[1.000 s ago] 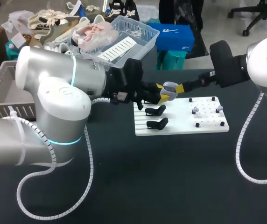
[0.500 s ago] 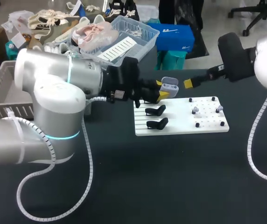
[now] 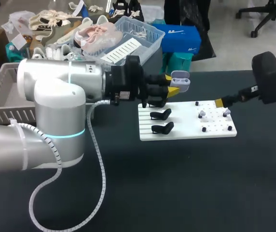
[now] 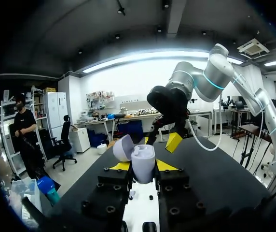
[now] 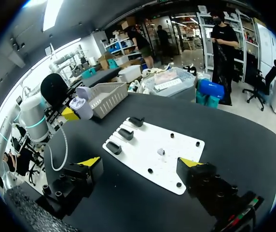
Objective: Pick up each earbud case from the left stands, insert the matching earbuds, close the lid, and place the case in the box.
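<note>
left gripper [image 3: 172, 84]: closed on open earbud case [image 4: 143, 160] | right gripper [image 5: 140, 162]: open, empty | risk: earbud [image 5: 160, 151] could be nudged off white board [image 5: 138, 140] by an off-centre pinch

- We see a black table [image 3: 176, 183] with a plain matte top.
- We see a white mesh basket [image 3: 147, 38] at the table's far edge, left of the middle.
- We see a pink shoe [image 3: 95, 34] in the basket, with a white slatted sheet [image 3: 122, 50] beside it.
</note>
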Available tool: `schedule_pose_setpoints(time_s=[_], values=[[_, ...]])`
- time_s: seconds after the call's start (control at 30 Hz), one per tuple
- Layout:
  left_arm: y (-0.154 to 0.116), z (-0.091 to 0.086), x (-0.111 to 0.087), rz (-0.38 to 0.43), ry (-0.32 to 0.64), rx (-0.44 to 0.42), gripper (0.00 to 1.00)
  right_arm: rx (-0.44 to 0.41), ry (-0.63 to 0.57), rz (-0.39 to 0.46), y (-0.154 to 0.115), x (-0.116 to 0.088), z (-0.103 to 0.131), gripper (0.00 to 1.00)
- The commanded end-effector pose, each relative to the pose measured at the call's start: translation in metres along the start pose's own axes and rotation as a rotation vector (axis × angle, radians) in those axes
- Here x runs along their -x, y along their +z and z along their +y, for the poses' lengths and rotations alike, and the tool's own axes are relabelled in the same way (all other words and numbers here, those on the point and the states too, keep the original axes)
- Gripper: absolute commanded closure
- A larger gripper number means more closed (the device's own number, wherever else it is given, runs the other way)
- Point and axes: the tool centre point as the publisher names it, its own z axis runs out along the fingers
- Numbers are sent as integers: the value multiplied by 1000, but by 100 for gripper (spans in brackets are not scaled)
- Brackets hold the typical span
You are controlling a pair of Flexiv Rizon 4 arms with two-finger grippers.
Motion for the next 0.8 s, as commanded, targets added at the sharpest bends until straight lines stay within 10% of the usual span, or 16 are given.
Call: schedule_pose_setpoints(time_s=[0.03,0.8], values=[[2,0,3,-92,12,-19,100,-51,1,21,-5,-4,-5,0],[29,7,-26,-171,104,45,100,-68,59,62,-6,-29,-23,0]])
